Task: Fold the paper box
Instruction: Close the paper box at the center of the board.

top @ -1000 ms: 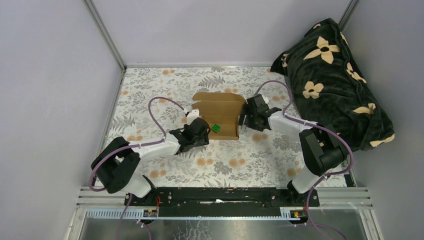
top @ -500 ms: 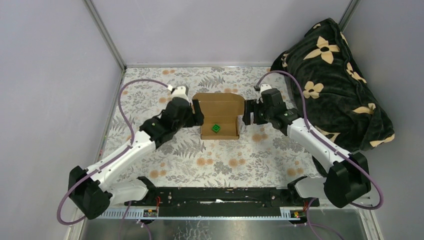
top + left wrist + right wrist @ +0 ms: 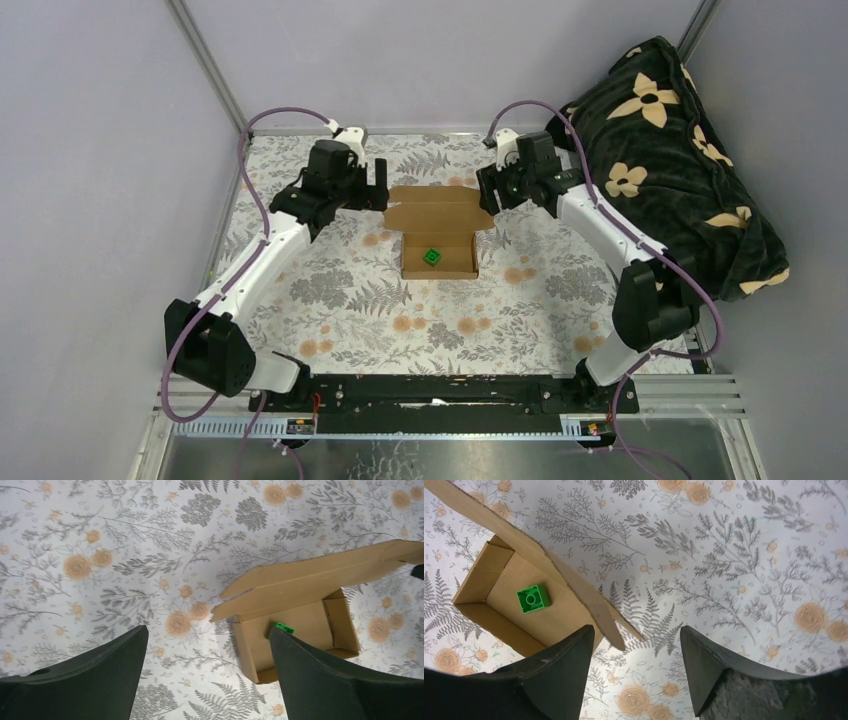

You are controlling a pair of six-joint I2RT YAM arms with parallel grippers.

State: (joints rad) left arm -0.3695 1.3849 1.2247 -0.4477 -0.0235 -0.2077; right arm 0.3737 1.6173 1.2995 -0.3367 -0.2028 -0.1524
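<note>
Overhead, a floral-print table cover (image 3: 330,290) carries a black flower-patterned cushion (image 3: 680,170) at its right edge and, at centre, the brown cardboard paper box (image 3: 440,212), its lid flap open toward the far side. Flanking the flap's ends, the left gripper (image 3: 207,632) and right gripper (image 3: 636,629) hover, fingers spread, holding nothing. A small green plastic cube (image 3: 432,257) sits inside the box.

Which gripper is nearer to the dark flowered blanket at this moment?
Right. The right gripper hovers between the blanket and the paper box, at the lid's right end; the left gripper is at the lid's left end.
</note>
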